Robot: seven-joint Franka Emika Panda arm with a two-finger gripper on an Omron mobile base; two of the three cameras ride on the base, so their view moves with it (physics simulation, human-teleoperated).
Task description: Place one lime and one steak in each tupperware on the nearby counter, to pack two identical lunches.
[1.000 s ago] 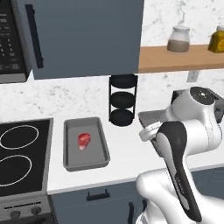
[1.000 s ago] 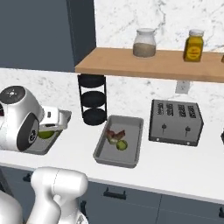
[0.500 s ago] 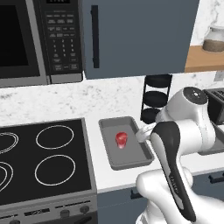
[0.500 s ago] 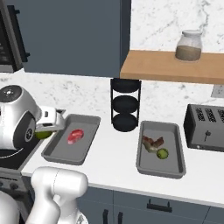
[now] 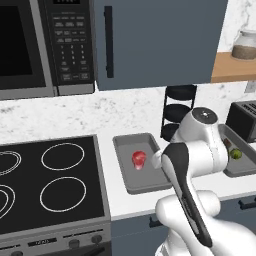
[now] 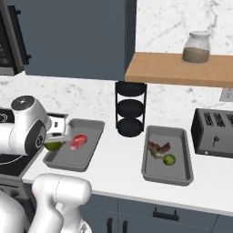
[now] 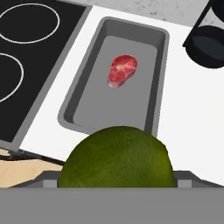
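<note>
Closest to you in the hand view is a lime (image 7: 117, 157), round, smooth, dull yellow-green, seated between the fingers of the gripper (image 6: 55, 142); the jaws stand wide and clamp it, though the fingertips themselves are hidden behind the fruit. From the right base view you can see that lime (image 6: 53, 145) peeking out below the white hand, over the near left corner of the left tray.

Past it lies the left tray (image 7: 153, 70), a shallow grey rectangle with rounded corners and a raised rim. It holds one flat, bright red-pink steak (image 7: 122, 70) with pale streaks, lying towards the far end.

The plain white counter (image 6: 118, 159) carries it. The black glass cooktop (image 5: 50, 185) with white ring markings sits just beside the tray's left edge.

Further right, apart from the first, the second tray (image 6: 182, 173) holds a darker brown-red steak (image 6: 158, 149) and a second lime (image 6: 169, 159), touching or nearly so. In the left base view, the arm covers much of this tray.

Between the trays at the back stands a black three-tier round rack (image 6: 130, 109). A dark toaster (image 6: 214, 132) is cut off at the right edge.
</note>
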